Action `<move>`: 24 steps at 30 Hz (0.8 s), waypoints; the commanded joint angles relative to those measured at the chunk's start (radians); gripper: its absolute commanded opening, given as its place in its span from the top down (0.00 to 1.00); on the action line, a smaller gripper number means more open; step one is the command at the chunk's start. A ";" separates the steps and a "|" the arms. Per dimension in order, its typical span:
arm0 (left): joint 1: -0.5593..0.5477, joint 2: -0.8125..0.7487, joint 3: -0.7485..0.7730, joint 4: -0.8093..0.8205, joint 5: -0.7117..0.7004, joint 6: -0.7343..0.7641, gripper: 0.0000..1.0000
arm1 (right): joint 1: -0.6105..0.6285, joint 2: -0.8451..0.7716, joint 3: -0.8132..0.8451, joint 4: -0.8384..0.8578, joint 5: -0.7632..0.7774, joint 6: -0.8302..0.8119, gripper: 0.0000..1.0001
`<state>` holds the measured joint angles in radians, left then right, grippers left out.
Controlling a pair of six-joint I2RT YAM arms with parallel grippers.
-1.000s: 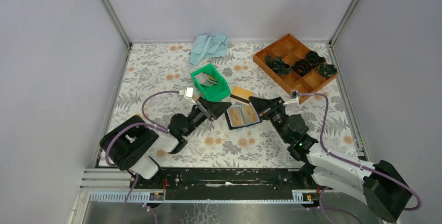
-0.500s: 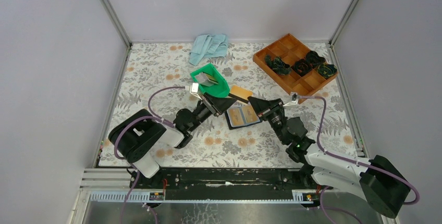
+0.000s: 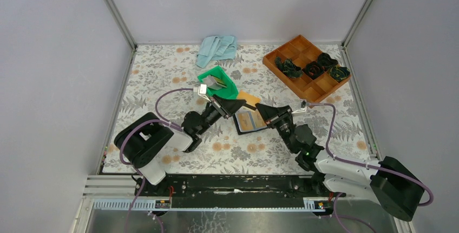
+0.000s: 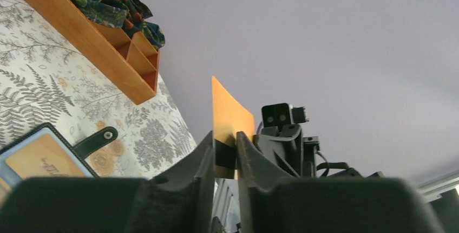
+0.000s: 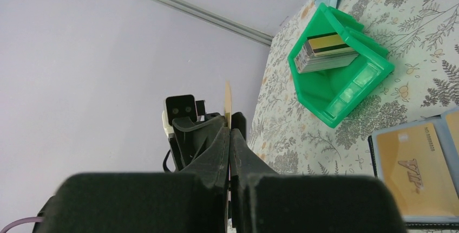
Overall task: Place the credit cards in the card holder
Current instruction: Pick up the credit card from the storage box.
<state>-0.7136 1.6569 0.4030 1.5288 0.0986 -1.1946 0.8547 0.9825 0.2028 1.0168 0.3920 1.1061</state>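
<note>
An orange credit card (image 3: 247, 98) stands on edge above the table, and my right gripper (image 5: 229, 135) is shut on it. The card (image 4: 230, 114) also shows between the fingers of my left gripper (image 4: 225, 151), which stand narrowly apart on either side of it with a gap showing. The two grippers meet tip to tip in the top view, left gripper (image 3: 241, 107) facing right gripper (image 3: 260, 108). Just below them the black card holder (image 3: 250, 122) lies open on the table with gold cards in its slots (image 5: 411, 162). More cards (image 5: 325, 51) are stacked in the green bin (image 5: 346, 89).
A brown compartment tray (image 3: 308, 65) with dark bundles sits at the back right. A light blue cloth (image 3: 216, 49) lies at the back centre. The green bin (image 3: 230, 92) is just behind the left gripper. Grey walls close in three sides.
My left arm has swung right to meet the right gripper, and its jaws have narrowed around the orange card. The right gripper has shifted slightly left with the card in it.
</note>
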 commanded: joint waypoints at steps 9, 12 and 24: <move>0.005 -0.003 0.000 0.078 -0.006 0.019 1.00 | 0.038 0.022 -0.014 0.110 0.068 0.001 0.98; 0.035 -0.019 -0.015 0.077 0.029 0.020 1.00 | 0.037 -0.025 -0.019 0.061 0.055 -0.041 0.75; 0.214 -0.014 0.019 0.068 0.466 -0.070 1.00 | -0.013 -0.317 0.274 -0.731 0.015 -0.523 0.30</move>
<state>-0.5301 1.6421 0.3904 1.5490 0.3538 -1.2240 0.8799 0.6605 0.3275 0.5480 0.4324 0.8070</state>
